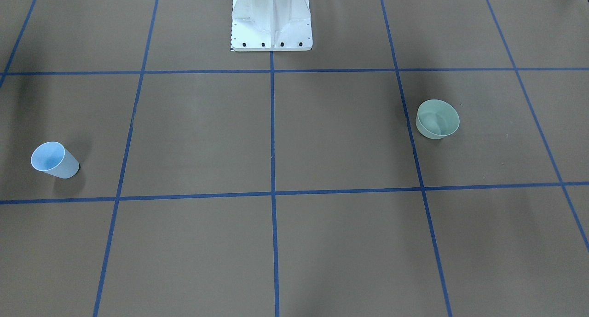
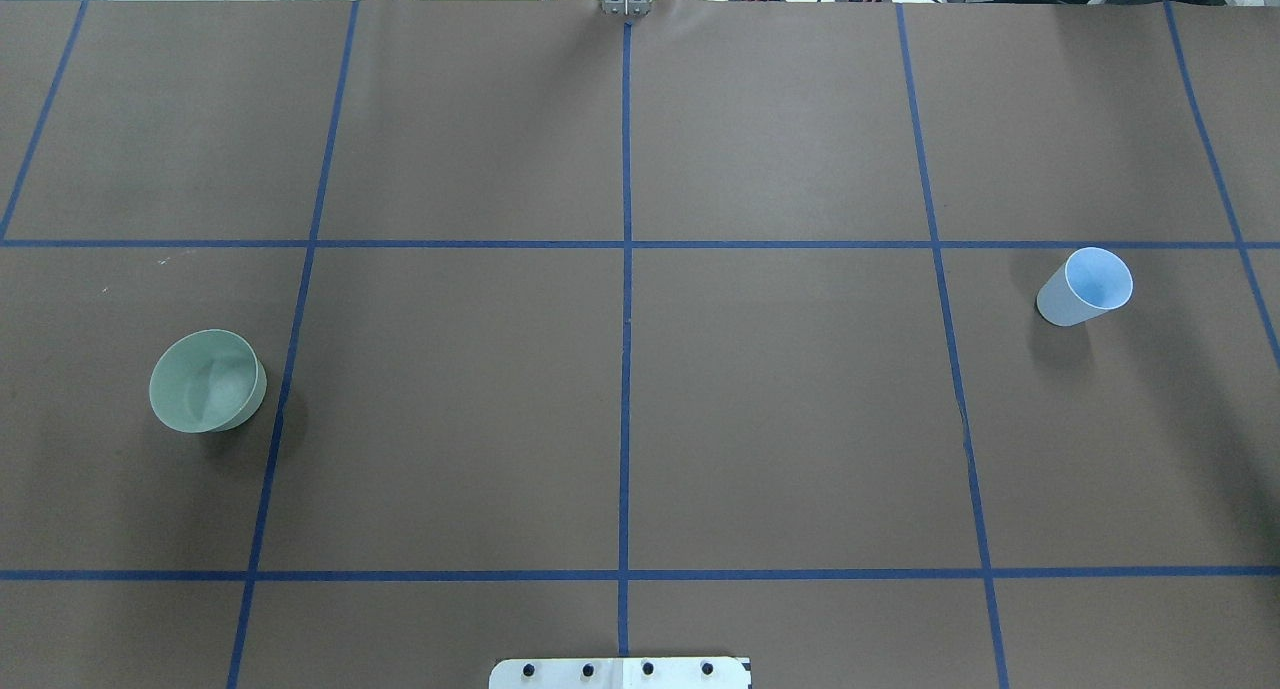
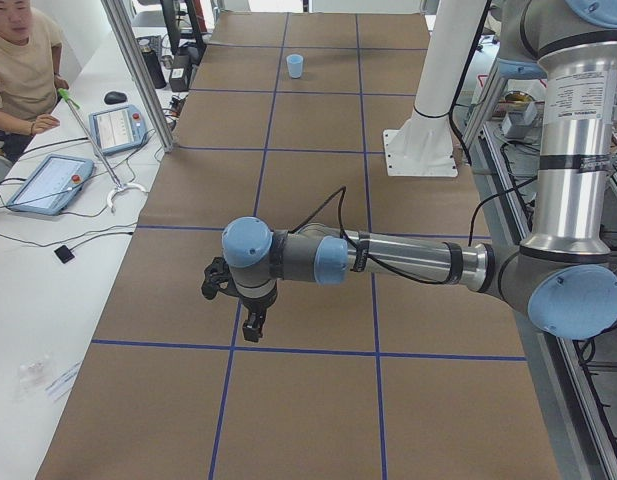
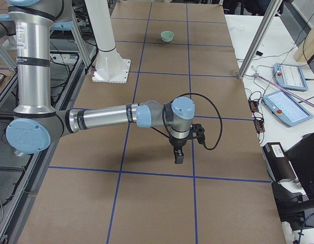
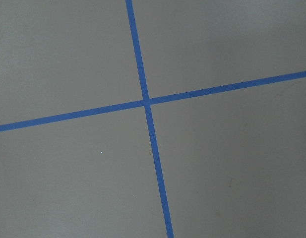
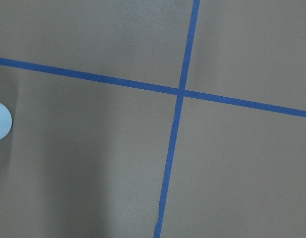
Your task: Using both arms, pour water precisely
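Note:
A light blue cup point(image 1: 54, 159) stands upright on the brown table, on the robot's right side point(image 2: 1085, 287); its rim shows at the edge of the right wrist view point(image 6: 0, 121). A pale green bowl point(image 1: 437, 119) stands on the robot's left side point(image 2: 207, 381). A faint pale glint lies inside the bowl; I cannot tell whether it is water. My left gripper point(image 3: 250, 333) and my right gripper point(image 4: 177, 158) point down above the table and show only in the side views. I cannot tell whether they are open or shut. Neither holds anything that I can see.
The white pedestal point(image 1: 271, 20) stands at the robot's edge of the table. Blue tape lines point(image 2: 626, 369) divide the brown surface into squares. An operator point(image 3: 18, 60) sits at a side bench with tablets point(image 3: 48, 182); more pendants point(image 4: 286, 107) lie on the other bench.

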